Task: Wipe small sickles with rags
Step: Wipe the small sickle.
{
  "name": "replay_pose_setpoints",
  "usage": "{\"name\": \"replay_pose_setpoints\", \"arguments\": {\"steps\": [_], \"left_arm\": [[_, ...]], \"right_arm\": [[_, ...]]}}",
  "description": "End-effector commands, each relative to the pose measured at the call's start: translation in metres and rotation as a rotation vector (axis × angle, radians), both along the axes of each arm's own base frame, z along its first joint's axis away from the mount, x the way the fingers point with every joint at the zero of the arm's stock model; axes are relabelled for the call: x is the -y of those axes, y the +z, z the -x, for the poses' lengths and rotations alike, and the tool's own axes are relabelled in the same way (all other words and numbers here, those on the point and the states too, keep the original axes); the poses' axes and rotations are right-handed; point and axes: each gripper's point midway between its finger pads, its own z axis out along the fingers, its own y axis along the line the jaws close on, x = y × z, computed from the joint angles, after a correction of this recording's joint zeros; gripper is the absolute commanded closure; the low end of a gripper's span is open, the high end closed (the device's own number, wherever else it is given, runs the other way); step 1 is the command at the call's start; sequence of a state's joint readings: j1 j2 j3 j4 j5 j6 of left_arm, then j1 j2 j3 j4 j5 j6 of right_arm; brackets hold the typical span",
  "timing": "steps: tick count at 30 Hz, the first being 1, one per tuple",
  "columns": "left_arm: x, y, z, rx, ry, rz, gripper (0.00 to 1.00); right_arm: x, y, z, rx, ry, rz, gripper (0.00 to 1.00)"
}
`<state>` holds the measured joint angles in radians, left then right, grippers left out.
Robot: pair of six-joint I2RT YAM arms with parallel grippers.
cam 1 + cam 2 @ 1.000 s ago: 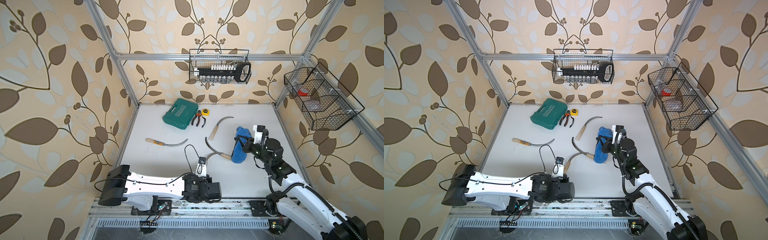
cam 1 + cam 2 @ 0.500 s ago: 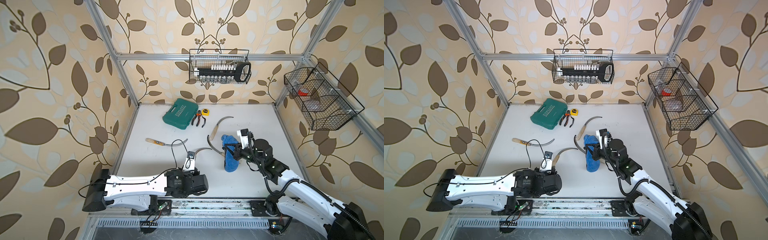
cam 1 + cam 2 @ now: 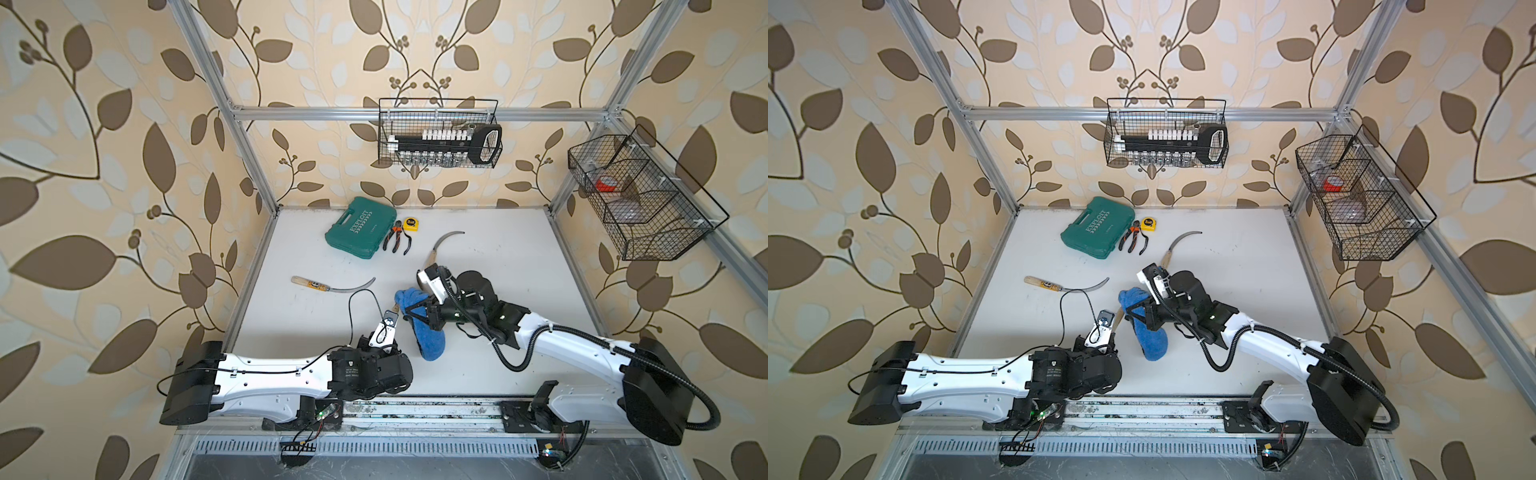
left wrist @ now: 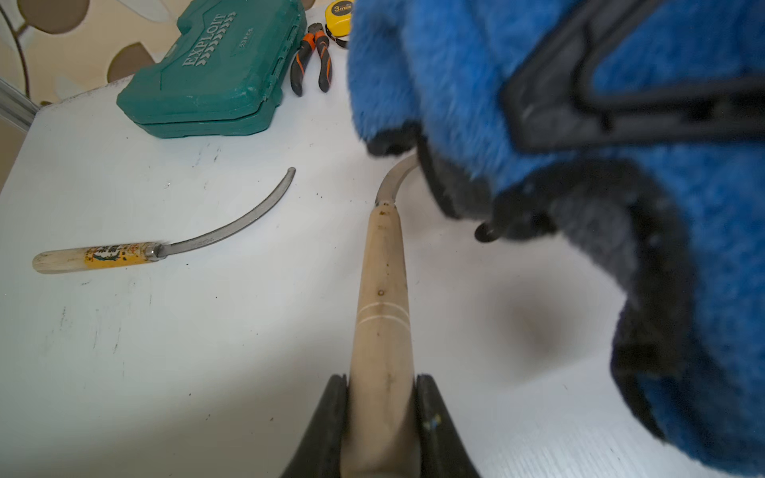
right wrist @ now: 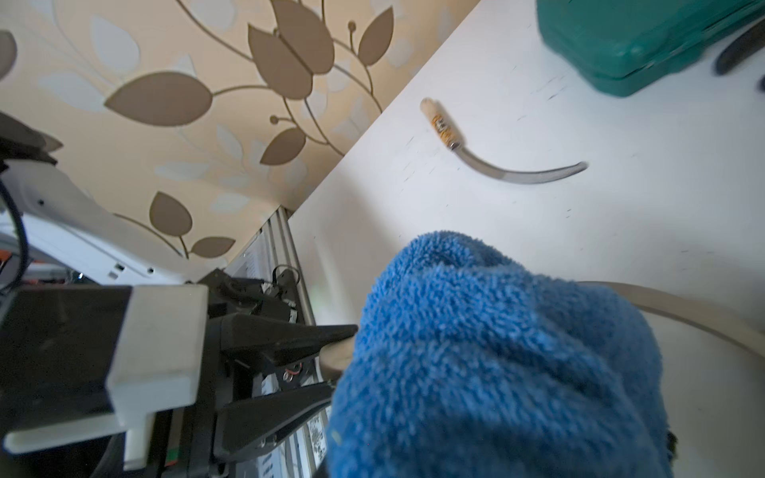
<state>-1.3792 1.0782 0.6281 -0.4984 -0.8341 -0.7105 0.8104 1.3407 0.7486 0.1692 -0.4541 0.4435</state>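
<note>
Left wrist, two sickles (image 4: 124, 256) (image 4: 381, 314), one rag (image 4: 455, 62)

pliers (image 3: 397, 242) right of case (image 3: 360, 227), rag (image 4: 455, 82) over sickle (image 4: 381, 310)

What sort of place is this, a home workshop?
Probably a staged robot test booth dressed as a tool corner: leaf wallpaper on an aluminium frame, a left arm and right arm mounted at the white table, and a wire basket of tools.

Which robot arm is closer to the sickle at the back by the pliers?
Right. The right arm, holding the blue cloth, is just beside that back sickle's handle end; the left arm is farther forward, gripping another sickle.
</note>
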Motion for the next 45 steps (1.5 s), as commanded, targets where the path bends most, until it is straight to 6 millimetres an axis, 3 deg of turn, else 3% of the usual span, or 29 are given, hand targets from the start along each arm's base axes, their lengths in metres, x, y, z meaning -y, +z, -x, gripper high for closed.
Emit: {"name": "replay_pose_setpoints", "arguments": {"steps": [1,7,16,21,25,28,30,33,38,42,45], "left_arm": [[0.006,0.018,-0.001,0.018,-0.021,0.083,1.00],[0.004,0.020,0.001,0.023,-0.051,0.101,1.00],[0.001,0.017,-0.001,0.021,-0.016,0.066,1.00],[0.000,0.019,0.000,0.018,-0.021,0.088,1.00],[-0.002,0.020,0.001,0.013,-0.021,0.097,1.00],[-0.003,0.021,0.001,0.016,-0.020,0.100,1.00],[-0.003,0.020,0.000,0.020,-0.017,0.097,1.00],[-0.005,0.021,0.000,0.024,-0.011,0.095,1.00],[-0.010,0.023,-0.001,0.029,0.006,0.105,1.00],[-0.013,0.022,-0.001,0.037,0.010,0.116,1.00],[-0.013,0.023,-0.001,0.038,0.011,0.117,1.00]], "right_arm": [[-0.023,0.008,0.019,0.015,0.136,-0.039,0.96],[-0.036,0.014,0.042,-0.009,0.288,-0.119,0.96],[-0.046,0.024,0.046,-0.022,0.345,-0.180,0.98],[-0.046,-0.015,0.010,-0.045,0.187,-0.050,1.00],[-0.024,-0.065,-0.036,-0.095,0.018,0.086,1.00],[-0.008,-0.091,-0.064,-0.147,-0.051,0.125,1.00],[-0.008,-0.096,-0.071,-0.147,-0.061,0.142,1.00],[-0.018,-0.083,-0.066,-0.134,-0.031,0.113,1.00],[-0.051,-0.044,-0.021,-0.041,0.102,0.072,1.00],[-0.052,-0.014,0.008,0.001,0.175,-0.019,1.00],[-0.045,-0.003,0.022,0.012,0.202,-0.065,1.00]]}}
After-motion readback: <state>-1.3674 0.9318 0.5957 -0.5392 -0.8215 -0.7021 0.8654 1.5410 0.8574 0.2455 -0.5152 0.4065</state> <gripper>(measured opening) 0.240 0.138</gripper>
